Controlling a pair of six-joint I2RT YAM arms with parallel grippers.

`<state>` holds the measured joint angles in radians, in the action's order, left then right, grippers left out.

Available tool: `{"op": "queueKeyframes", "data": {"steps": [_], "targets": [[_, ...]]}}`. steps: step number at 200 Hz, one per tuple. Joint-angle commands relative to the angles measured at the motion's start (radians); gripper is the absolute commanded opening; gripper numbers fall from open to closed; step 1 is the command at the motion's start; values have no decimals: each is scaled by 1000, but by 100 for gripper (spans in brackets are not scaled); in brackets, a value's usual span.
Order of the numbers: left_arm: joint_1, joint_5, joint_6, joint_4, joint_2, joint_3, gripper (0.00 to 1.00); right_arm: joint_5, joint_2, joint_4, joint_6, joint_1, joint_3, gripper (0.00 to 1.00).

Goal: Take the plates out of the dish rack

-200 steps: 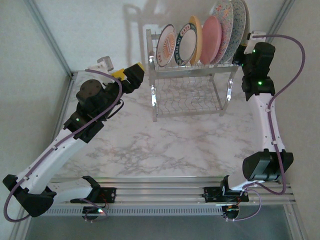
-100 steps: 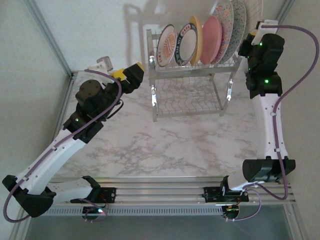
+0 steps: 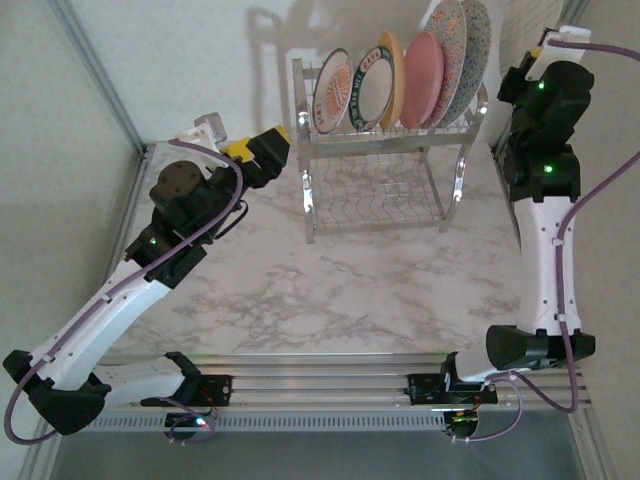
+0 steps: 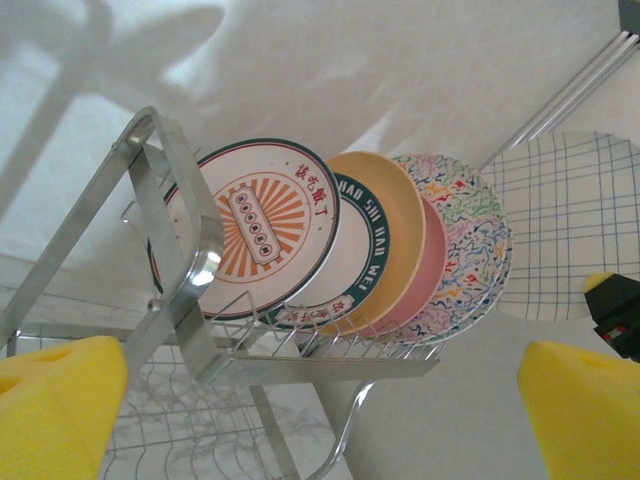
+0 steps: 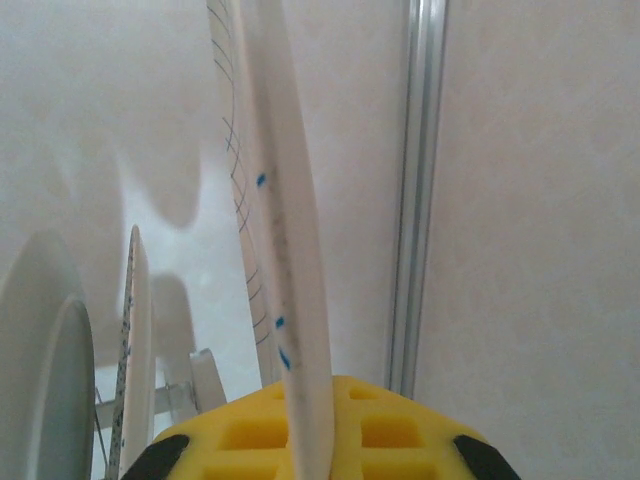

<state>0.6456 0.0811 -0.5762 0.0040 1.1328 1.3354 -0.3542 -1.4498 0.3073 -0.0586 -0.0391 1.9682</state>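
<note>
On plate rim [image 5: 285, 200], right end effector [image 5: 306, 420]

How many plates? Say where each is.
7. In the chrome wire rack's upper tier: sunburst, green-rimmed, yellow, pink, floral, speckled. The right end effector grips a checked white plate. Others may hide.

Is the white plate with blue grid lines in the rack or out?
Out. The white round plate with blue grid lines hangs beside the chrome wire dish rack, its rim pinched in the right gripper.
</note>
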Motion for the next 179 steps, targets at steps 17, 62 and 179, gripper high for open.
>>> {"op": "queueKeyframes", "data": {"steps": [17,62,179], "targets": [[14,-25,-16,24,26,66,100,-44,97,-97,13,1,45,0],[20,-101,-41,13,97,146,98,35,233,-153,100,1,-50,0],[31,-404,-175,31,432,563,93,713,265,-149,793,1,-87,0]]}}
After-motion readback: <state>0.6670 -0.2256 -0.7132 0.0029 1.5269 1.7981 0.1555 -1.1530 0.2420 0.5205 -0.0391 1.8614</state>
